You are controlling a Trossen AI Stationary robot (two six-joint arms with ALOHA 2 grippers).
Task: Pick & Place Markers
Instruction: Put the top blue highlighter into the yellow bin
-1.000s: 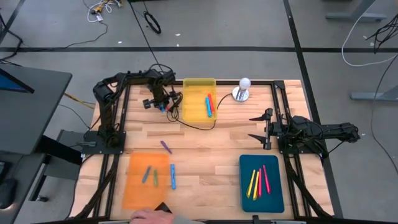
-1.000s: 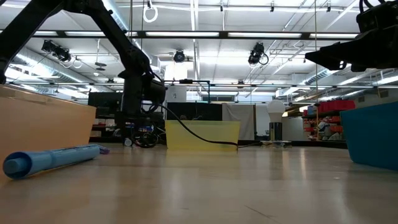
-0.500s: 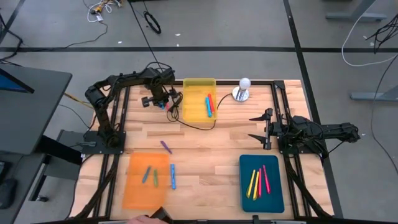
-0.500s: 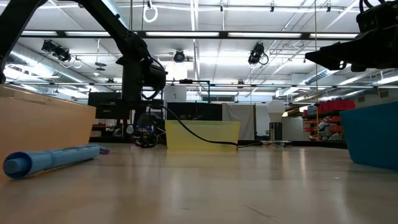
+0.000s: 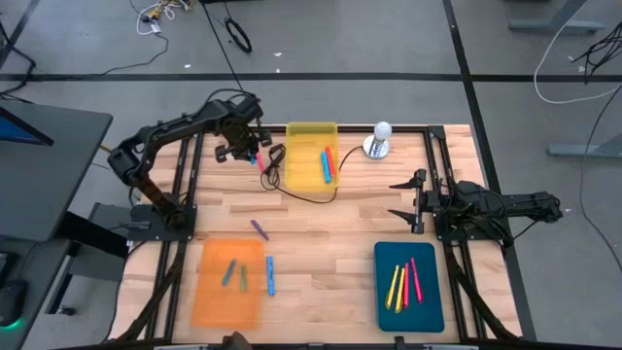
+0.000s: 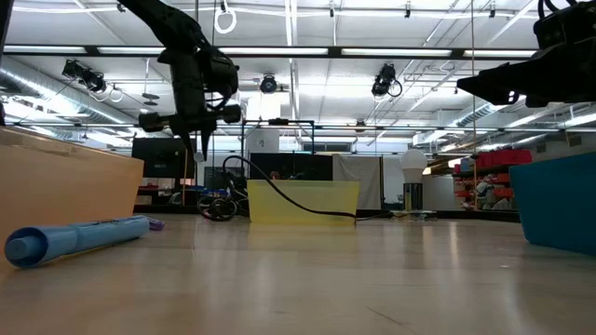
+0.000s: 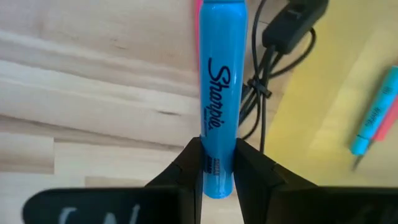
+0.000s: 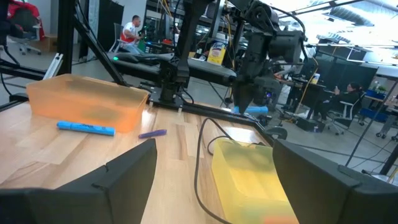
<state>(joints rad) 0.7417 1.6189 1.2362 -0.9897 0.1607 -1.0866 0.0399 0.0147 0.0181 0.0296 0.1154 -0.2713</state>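
My left gripper [image 5: 249,153] hangs above the table's far left part, just left of the yellow tray [image 5: 309,136], shut on a blue marker [image 7: 221,93]. A pink strip [image 7: 198,12] shows along the blue marker's far part; whether it is a second marker I cannot tell. In the low view my left gripper [image 6: 198,140] is well above the tabletop. My right gripper [image 5: 403,201] waits open at the table's right side. A purple marker [image 5: 259,229] and another blue marker [image 5: 270,276] lie flat on the wood. My left gripper pinches the blue marker's barrel near its printed end [image 7: 216,165] between its two fingers. The fingers come from above, pointing steeply down, and lie across the marker. The marker sticks out sideways from the fingertips, clear of the table.
The yellow tray holds a blue and a pink-red marker [image 5: 327,163]. The orange tray [image 5: 209,297] at the near left and the teal tray [image 5: 428,301] at the near right hold more markers. A black cable [image 5: 301,194] runs beside the yellow tray. A white bulb-like thing [image 5: 379,141] stands at the far edge.
My left gripper has risen from near the tabletop beside the yellow tray, staying shut, and the blue marker has come up with it, clear of the wood. A person's hand at the table's near edge has drawn back out of view.
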